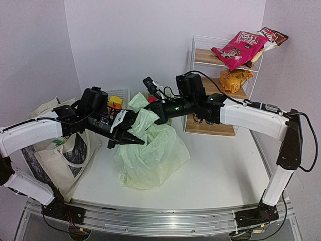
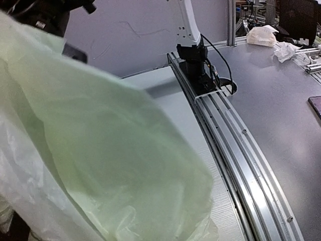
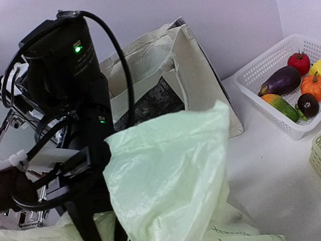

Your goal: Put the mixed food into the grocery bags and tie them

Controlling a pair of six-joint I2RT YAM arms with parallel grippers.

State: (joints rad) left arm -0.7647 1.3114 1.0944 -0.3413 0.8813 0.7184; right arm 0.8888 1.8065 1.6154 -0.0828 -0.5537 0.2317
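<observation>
The pale-green plastic grocery bag (image 1: 150,153) sits bulging in the middle of the table, its two handle flaps pulled up. My left gripper (image 1: 134,139) is shut at one flap, which drapes over its fingers. My right gripper (image 1: 151,112) is shut at the other flap, just above and behind. Green film (image 2: 100,150) covers about half of the left wrist view and hides the fingers. The bag (image 3: 170,175) also covers the jaws in the right wrist view. The cream canvas tote (image 1: 55,150) (image 3: 165,65) stands at the left. What is inside the bags is hidden.
A wire rack (image 1: 198,125) at the back right holds a pink snack packet (image 1: 238,47), a brown packet (image 1: 273,35) and an orange packet (image 1: 233,80). A white basket (image 3: 261,108) behind the bag holds toy vegetables. My left arm (image 3: 65,100) crowds the right wrist view.
</observation>
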